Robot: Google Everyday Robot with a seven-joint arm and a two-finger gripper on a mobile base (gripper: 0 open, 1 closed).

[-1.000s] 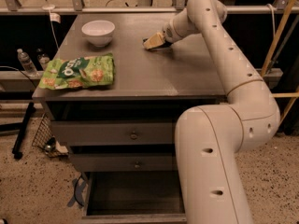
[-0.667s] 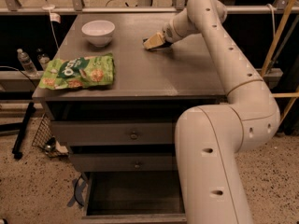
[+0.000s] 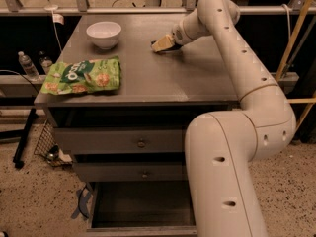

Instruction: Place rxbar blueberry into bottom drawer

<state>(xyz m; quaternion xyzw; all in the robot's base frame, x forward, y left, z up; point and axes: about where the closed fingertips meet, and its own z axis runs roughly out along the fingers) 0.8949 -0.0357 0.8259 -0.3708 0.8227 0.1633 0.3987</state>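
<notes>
Nothing has moved in the last second, so the job has not gone forward yet. On the far left, past the cabinet, stand two bottles (image 3: 27, 65). Next, one green bag (image 3: 82, 76) lies on the left of the grey cabinet (image 3: 197, 80) top, and one white bowl (image 3: 103, 34) sits farther back. There are three drawers. The bottom drawer (image 3: 143, 209) is pulled out near us and looks ready. To the right, the one gripper (image 3: 163, 43) is low on the far part of the top. I cannot tell if it is open or closed. I think the rxbar blueberry (image 3: 172, 50) is the thin dark shape right under it, just one bar, not in the drawer yet
</notes>
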